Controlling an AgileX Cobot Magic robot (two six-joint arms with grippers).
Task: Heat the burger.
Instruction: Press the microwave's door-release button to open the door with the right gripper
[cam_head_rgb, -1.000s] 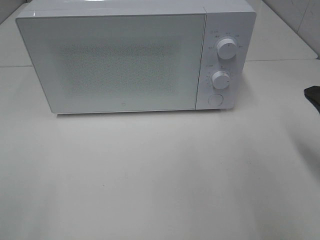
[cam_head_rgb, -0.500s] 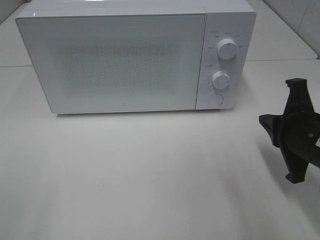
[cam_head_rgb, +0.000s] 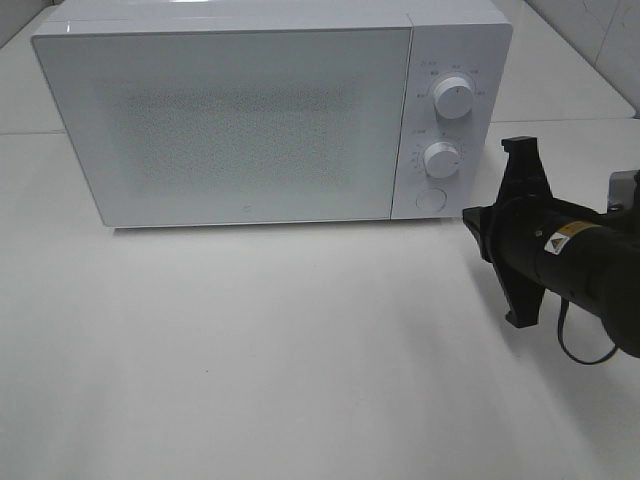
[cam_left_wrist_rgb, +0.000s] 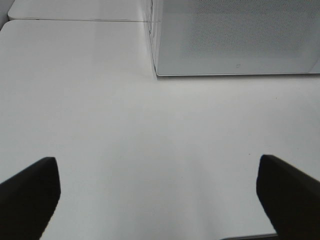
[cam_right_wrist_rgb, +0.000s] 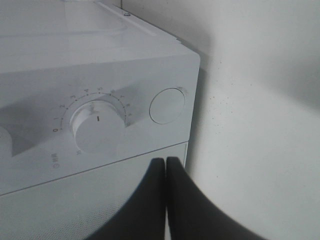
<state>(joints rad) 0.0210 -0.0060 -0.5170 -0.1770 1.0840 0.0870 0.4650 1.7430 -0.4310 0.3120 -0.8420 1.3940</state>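
1. Now your right gripper (cam_head_rgb: 470, 220) has come in from the right edge of the high view, where a second ago only a dark corner of it showed. It stands just beside the control panel of the microwave (cam_head_rgb: 250, 120), near the round button (cam_head_rgb: 430, 199).
2. I judge that you are going for this button to open the door (cam_head_rgb: 230, 120), which is shut. So the task looks to be only at its start.
3. You see the burger in no view. The door is clouded, so you cannot tell whether it lies inside.
4. Only the right wrist view shows that the fingers (cam_right_wrist_rgb: 150, 200) are clenched together and hold nothing. Their tips are near the button and the lower dial (cam_right_wrist_rgb: 95, 125), touching neither.
5. Your left gripper (cam_left_wrist_rgb: 157, 165) shows only in its own wrist view. It is spread wide over the worktop (cam_left_wrist_rgb: 125, 100), with the microwave corner ahead.
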